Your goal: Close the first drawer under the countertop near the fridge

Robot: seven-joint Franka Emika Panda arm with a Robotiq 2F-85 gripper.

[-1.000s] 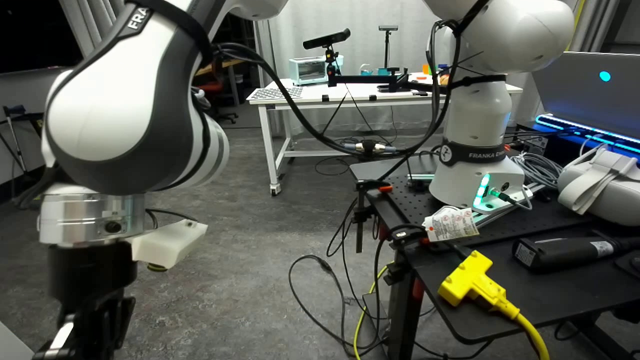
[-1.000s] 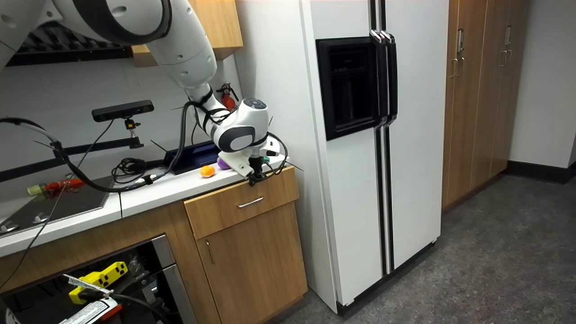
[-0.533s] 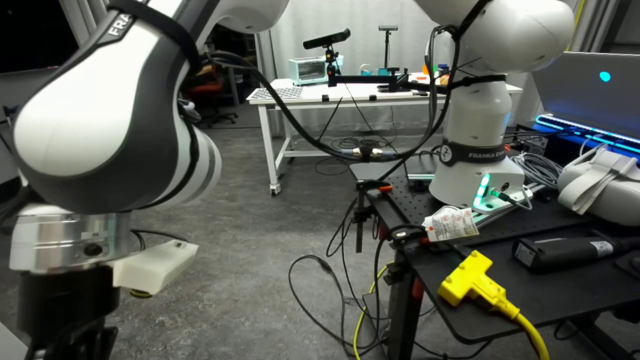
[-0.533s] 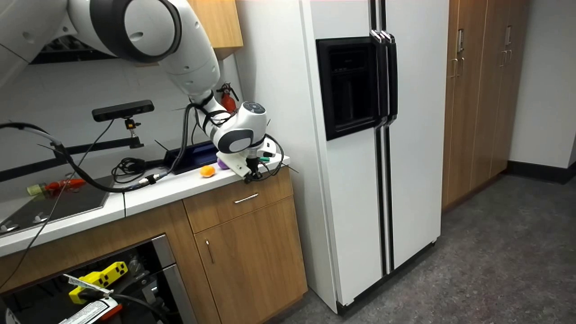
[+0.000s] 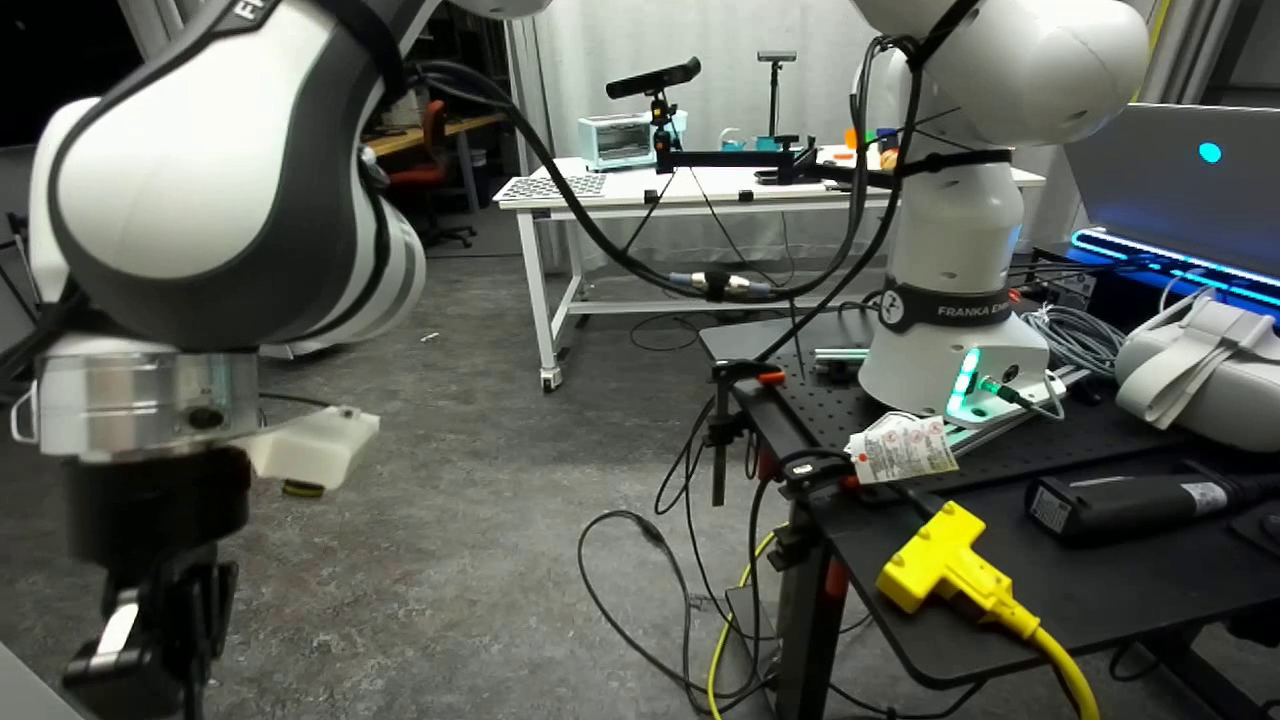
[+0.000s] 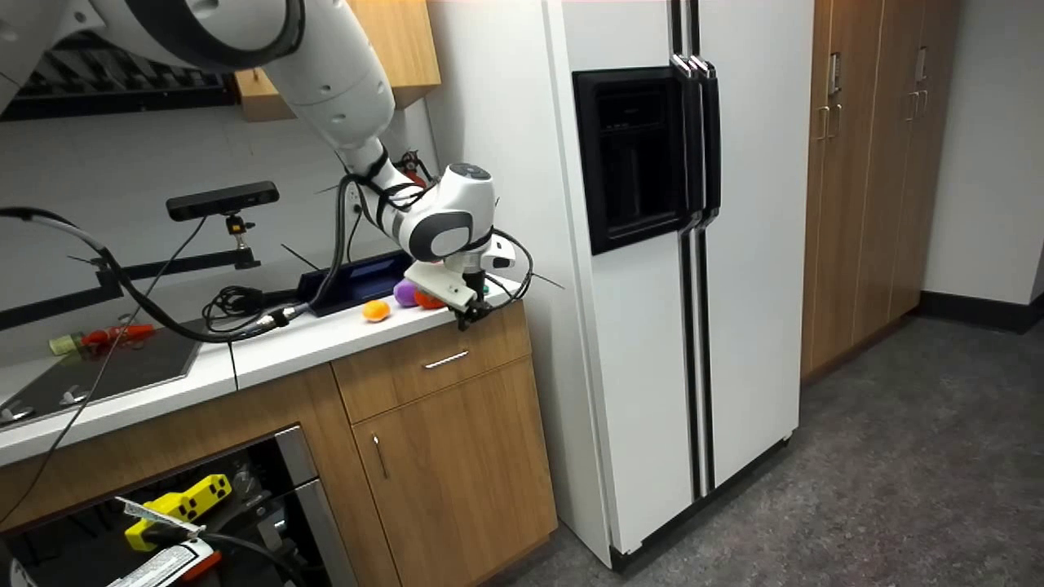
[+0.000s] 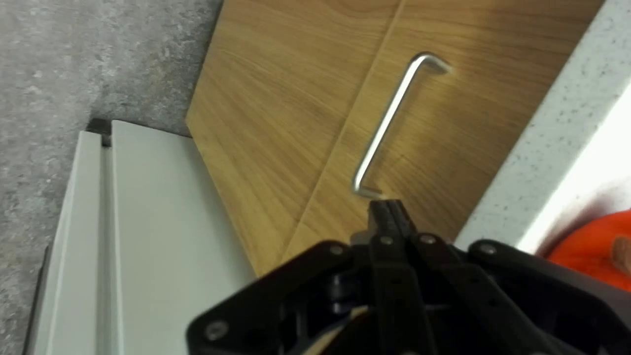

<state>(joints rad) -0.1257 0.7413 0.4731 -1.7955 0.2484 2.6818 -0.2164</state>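
Observation:
The drawer (image 6: 391, 383) is in an exterior view under the countertop, beside the fridge. Its wood front lies flush with the cabinet; its white inside is hidden. The wrist view also shows the drawer front (image 7: 458, 128) with its metal handle (image 7: 387, 118). My gripper (image 6: 463, 324) is just in front of the countertop edge, above the handle. In the wrist view my gripper (image 7: 387, 203) has its fingers together with nothing between them. The tips appear near one end of the handle; I cannot tell whether they touch the drawer front.
The white fridge (image 6: 754, 204) stands right beside the cabinet. On the countertop (image 6: 298, 350) are an orange ball (image 6: 376, 311), a purple thing (image 6: 404, 293), a red-orange thing (image 6: 427, 301) and a dark blue tray (image 6: 359, 281). Cables hang along the arm.
A second ago the drawer front stood out slightly; half a second ago it was flush. Since then my gripper has moved up and slightly right in that exterior view, uncovering the red-orange thing.

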